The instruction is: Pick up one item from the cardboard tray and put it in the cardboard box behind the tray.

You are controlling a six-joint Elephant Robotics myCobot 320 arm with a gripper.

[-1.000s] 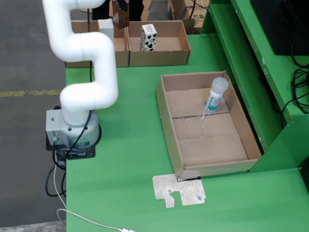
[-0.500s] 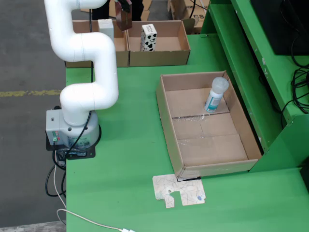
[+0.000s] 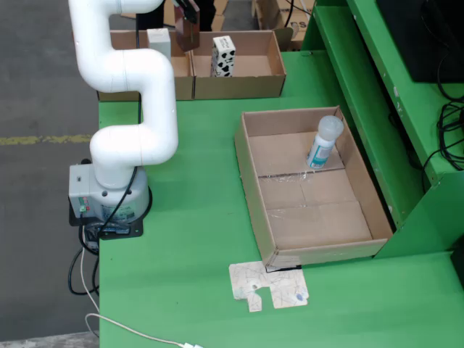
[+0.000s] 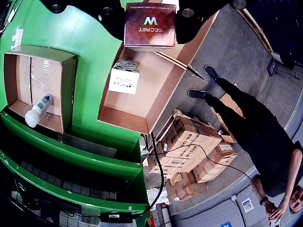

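My gripper (image 3: 185, 10) is shut on a maroon carton (image 3: 186, 30), held above the divide between the two cardboard boxes at the back of the green table. In the wrist view the maroon carton (image 4: 150, 24), printed "SECRET", fills the space between the dark fingers of my gripper (image 4: 150, 12). Below it lies the right cardboard box (image 4: 137, 106) with a white carton (image 4: 124, 79) inside. That box (image 3: 268, 69) holds a black-and-white patterned carton (image 3: 223, 56). The cardboard tray (image 3: 254, 188) holds a white bottle (image 3: 322, 142).
The left back box (image 3: 116, 43) holds a pale carton (image 3: 159, 42). A flat cardboard cutout (image 3: 268, 285) lies in front of the tray. A green shelf (image 3: 377, 94) borders the tray's right side. A person (image 4: 255, 132) and stacked cartons (image 4: 189, 151) are beyond the table.
The gripper with the maroon carton has shifted slightly to the right, towards the right back box. The bottle and tray have not moved.
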